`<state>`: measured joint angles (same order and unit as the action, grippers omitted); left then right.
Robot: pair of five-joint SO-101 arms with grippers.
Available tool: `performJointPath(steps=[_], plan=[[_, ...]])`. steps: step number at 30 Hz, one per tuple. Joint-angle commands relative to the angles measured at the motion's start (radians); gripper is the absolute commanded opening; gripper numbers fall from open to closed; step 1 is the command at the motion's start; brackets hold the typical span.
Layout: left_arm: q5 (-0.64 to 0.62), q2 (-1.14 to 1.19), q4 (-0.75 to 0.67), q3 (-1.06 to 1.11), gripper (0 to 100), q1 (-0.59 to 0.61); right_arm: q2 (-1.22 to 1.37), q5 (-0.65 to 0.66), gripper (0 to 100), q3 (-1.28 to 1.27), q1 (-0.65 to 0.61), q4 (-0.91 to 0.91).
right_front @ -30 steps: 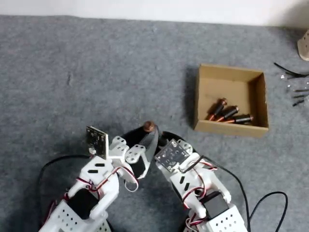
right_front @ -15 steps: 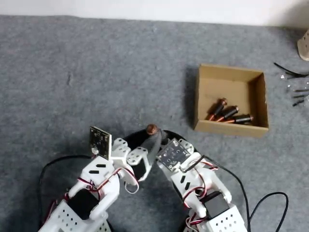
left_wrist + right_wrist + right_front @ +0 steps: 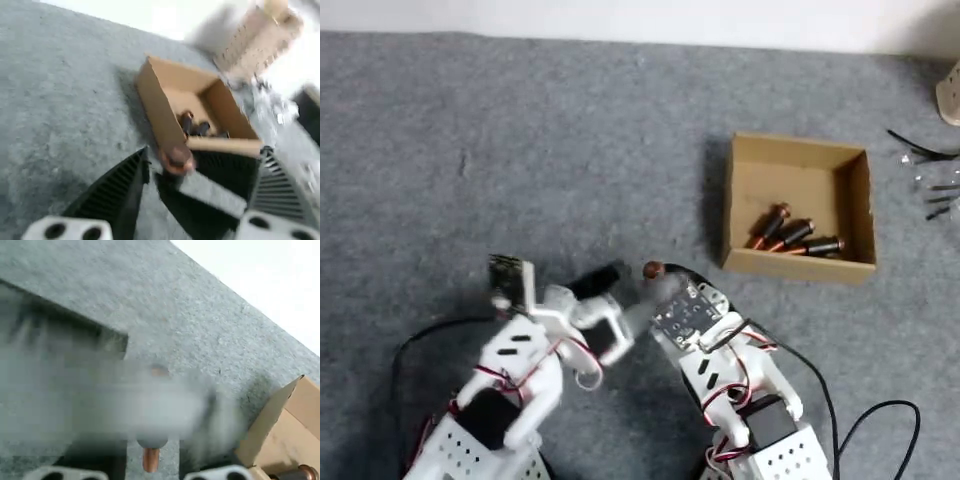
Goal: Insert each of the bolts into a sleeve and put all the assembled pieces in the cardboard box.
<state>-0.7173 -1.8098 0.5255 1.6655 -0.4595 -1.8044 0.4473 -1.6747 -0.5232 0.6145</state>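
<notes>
The cardboard box (image 3: 798, 153) stands at the right of the grey carpet, with three assembled pieces (image 3: 795, 234) lying inside. My right gripper (image 3: 660, 288) is left of the box, shut on an assembled piece (image 3: 653, 271) whose copper head points away from the arms. In the right wrist view, the copper shaft (image 3: 150, 458) sits between its jaws and the box (image 3: 287, 427) is close by. My left gripper (image 3: 608, 282) is just left of it, open and holding nothing. The left wrist view has the copper head (image 3: 176, 157) between my spread left fingers (image 3: 120, 192), with the box (image 3: 165, 107) behind.
Black cables and small loose parts (image 3: 928, 178) lie beyond the box at the right edge. A beige object (image 3: 950, 92) sits at the far right corner. Both arms' cables (image 3: 840, 420) trail on the carpet near their bases.
The left gripper has opened and let go of the piece. The right gripper has carried the piece a little right, toward the box.
</notes>
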Motion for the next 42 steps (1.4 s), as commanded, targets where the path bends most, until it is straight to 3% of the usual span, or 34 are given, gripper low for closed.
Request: performJointPath(steps=[1, 5, 14, 22, 26, 36, 42], plan=[[-0.133, -0.018, -0.028, -0.065, 31, 0.205, -0.024, 0.003, 0.3, -0.131, 0.024, -0.045], [-0.075, -0.016, -0.028, -0.067, 28, 0.295, -0.024, 0.002, 0.3, -0.133, 0.091, -0.077], [0.431, -0.015, -0.025, -0.025, 0, 0.298, -0.024, -0.215, 0.3, -0.133, 0.282, -0.153], [0.632, -0.013, -0.021, 0.03, 1, 0.305, -0.015, -0.23, 0.3, -0.131, 0.308, -0.147], [0.755, -0.012, -0.018, 0.031, 1, 0.384, -0.021, -0.23, 0.3, -0.13, 0.309, -0.15], [0.767, -0.012, -0.018, 0.031, 1, 0.412, 0.018, -0.313, 0.3, -0.05, 0.38, -0.199], [0.769, -0.012, -0.017, 0.031, 1, 0.412, 0.39, -0.373, 0.3, 0.165, 0.398, -0.312]])
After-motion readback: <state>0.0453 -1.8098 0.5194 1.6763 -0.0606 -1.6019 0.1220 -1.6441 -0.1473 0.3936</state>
